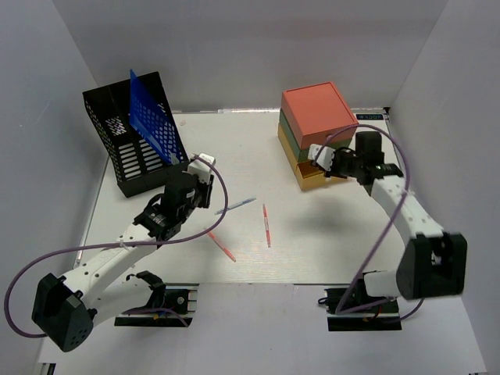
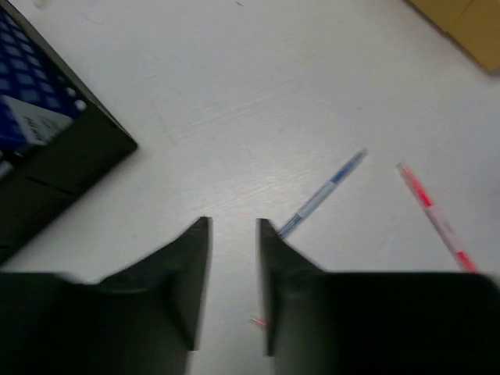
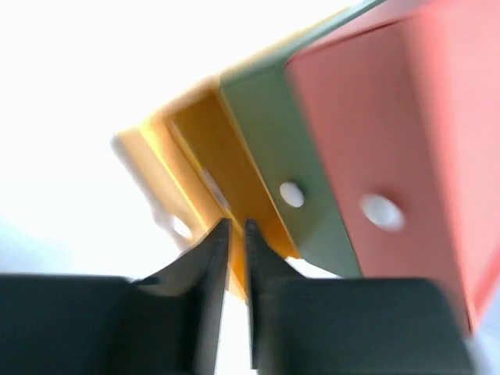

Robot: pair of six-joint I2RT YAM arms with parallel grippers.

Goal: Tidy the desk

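Black fingers of our right gripper stand nearly together at the front edge of the yellow drawer, bottom of the drawer box; whether they pinch it we cannot tell. Our left gripper hangs half open and empty over the white desk, a blue pen just beside one fingertip, a red pen beyond

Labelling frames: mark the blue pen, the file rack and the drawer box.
blue pen (image 1: pixel 235 206), top view, mid-barrel
file rack (image 1: pixel 137 161), top view, mesh front wall
drawer box (image 1: pixel 316 109), top view, orange top
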